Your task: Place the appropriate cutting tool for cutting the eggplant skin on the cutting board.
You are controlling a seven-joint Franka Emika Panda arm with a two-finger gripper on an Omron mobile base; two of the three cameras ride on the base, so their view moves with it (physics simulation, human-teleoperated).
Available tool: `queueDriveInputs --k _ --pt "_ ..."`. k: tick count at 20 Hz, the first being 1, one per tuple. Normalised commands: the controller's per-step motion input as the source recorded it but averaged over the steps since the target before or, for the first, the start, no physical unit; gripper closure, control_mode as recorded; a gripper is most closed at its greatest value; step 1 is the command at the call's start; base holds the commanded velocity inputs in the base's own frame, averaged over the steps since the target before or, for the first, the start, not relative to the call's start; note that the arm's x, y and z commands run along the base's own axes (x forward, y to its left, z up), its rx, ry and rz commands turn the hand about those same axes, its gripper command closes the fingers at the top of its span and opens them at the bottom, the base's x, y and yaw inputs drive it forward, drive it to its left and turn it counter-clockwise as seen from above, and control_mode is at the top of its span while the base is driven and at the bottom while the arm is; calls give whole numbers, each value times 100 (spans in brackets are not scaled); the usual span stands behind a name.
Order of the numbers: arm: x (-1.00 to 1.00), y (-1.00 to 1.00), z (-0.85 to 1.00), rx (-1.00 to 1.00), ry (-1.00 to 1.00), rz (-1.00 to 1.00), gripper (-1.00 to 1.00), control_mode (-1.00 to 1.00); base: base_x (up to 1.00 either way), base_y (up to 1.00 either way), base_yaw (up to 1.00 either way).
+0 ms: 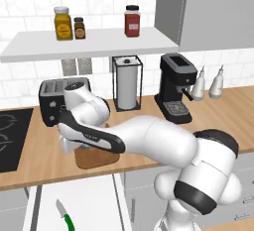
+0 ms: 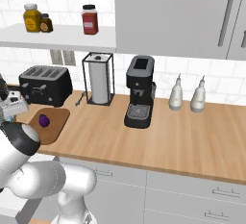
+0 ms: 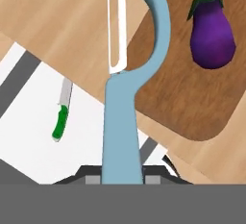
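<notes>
Claw: gripper [image 3: 122, 177] clamped on the handle of the peeler [image 3: 126, 88]; the fingertips themselves are hidden at the bottom of the hand view, but the handle runs straight down between them.
Peeler: light blue, blade slot and hooked head pointing away from the hand, carried in the air above the near edge of the cutting board [image 3: 192, 98]; head hangs over the counter [image 3: 57, 21] just beside the board's edge.
Eggplant: eggplant [image 3: 211, 31] lies on the board toward its far side, green cap up in the hand view; apart from the peeler.
Board: cutting board [image 2: 50, 122] sits near the counter's front edge, in front of the toaster [image 2: 45, 84].
Knife: green-handled knife [image 1: 65, 216] lies on the white surface below the counter edge, untouched.
Step, judged: carry and set down.
Doing it well: shift further over bare wood, clear of the eggplant; lower until the peeler rests flat; only then release, so it does not tip off the near edge.
</notes>
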Motion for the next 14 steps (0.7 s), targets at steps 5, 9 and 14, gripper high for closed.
queueDriveInputs --k 5,9,14 --pt "11 -12 -58 0 0 5 100 -100 0 0 0" --pt "31 -27 -34 2 0 6 100 -100 0 0 0" --pt "34 -6 -42 1 1 2 100 -100 0 0 0"
